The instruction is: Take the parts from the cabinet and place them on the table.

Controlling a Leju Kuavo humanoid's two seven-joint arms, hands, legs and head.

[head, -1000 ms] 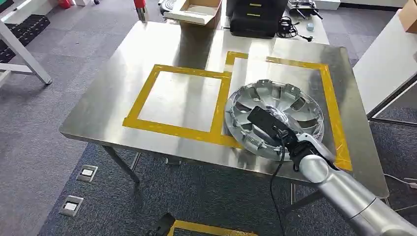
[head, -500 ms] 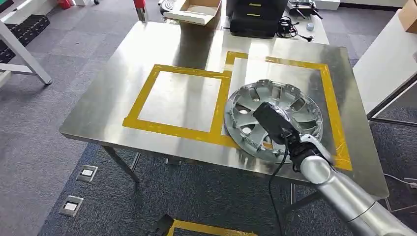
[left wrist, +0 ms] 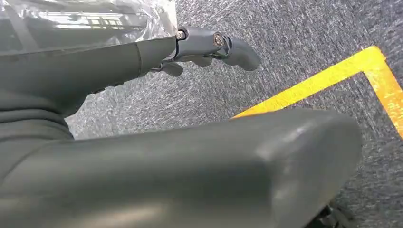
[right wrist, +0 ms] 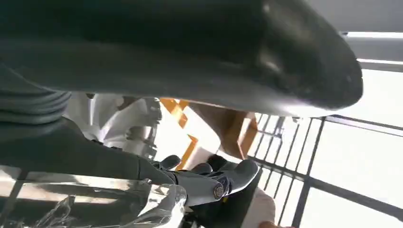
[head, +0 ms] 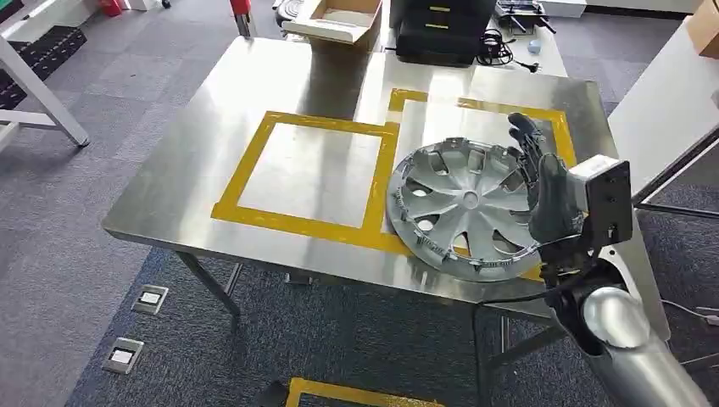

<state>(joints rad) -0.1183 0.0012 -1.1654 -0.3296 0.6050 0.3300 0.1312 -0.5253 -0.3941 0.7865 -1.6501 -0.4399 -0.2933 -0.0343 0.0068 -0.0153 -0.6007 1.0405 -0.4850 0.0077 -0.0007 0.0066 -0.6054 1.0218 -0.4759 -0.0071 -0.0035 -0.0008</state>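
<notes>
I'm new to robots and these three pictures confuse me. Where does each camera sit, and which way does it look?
Head view: high on the body, looking down at the steel table and hubcap; the right hand is raised beside it.
Left wrist view: behind the left hand, facing carpet and yellow tape.
Right wrist view: behind the right hand, facing bright windows.
Shared: the right hand appears in the head and right wrist views.

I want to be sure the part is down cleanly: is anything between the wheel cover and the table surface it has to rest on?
Nothing visible is, apart from the tape. The wheel cover lies flat on the steel table, across the front strip of the yellow tape outline. The right hand is raised beside its rim with fingers apart, holding nothing.
</notes>
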